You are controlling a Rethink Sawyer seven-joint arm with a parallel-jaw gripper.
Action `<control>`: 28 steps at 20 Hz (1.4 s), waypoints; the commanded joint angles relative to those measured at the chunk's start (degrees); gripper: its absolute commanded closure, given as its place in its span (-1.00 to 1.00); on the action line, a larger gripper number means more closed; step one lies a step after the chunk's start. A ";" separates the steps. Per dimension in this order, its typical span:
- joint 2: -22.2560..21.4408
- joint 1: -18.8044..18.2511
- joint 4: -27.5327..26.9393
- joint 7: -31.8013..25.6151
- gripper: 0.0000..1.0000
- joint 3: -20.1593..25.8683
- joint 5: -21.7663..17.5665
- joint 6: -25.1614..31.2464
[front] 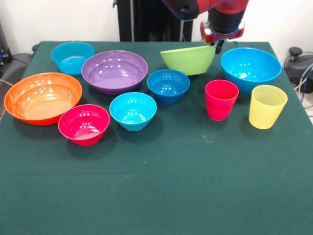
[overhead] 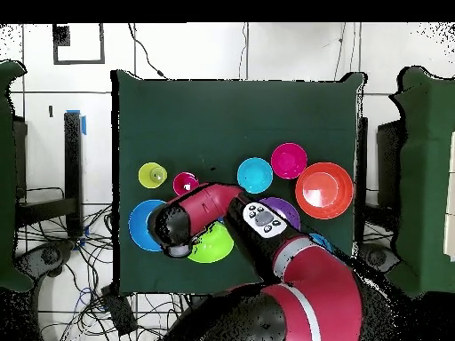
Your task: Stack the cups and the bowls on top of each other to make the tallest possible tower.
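Note:
My gripper [front: 216,45] is shut on the right rim of the lime green bowl [front: 188,59], which hangs tilted, right side up, at the far side of the table. In the overhead view the arm's wrist covers the grip beside the lime bowl [overhead: 213,245]. The small dark blue bowl [front: 168,86] stands just in front of it. The large bright blue bowl [front: 250,68] is to the right. The red-pink cup [front: 221,100] and the yellow cup [front: 267,106] stand upright in front of that bowl. No tower shows; nothing is stacked.
To the left stand a purple bowl [front: 114,71], a cyan bowl [front: 72,57] behind it, a large orange bowl [front: 43,98], a pink-red bowl [front: 84,124] and a smaller cyan bowl [front: 133,111]. Green cloth covers the table [front: 161,191].

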 commanded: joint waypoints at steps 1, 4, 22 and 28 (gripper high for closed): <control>-0.69 -0.89 0.70 -13.41 1.00 3.32 -2.69 1.64; -1.09 -1.44 1.89 -13.14 1.00 3.21 -3.06 0.89; -4.99 -2.01 6.45 -10.14 1.00 3.46 -3.60 -0.22; -6.97 -1.85 7.89 -9.48 1.00 3.85 -2.79 0.08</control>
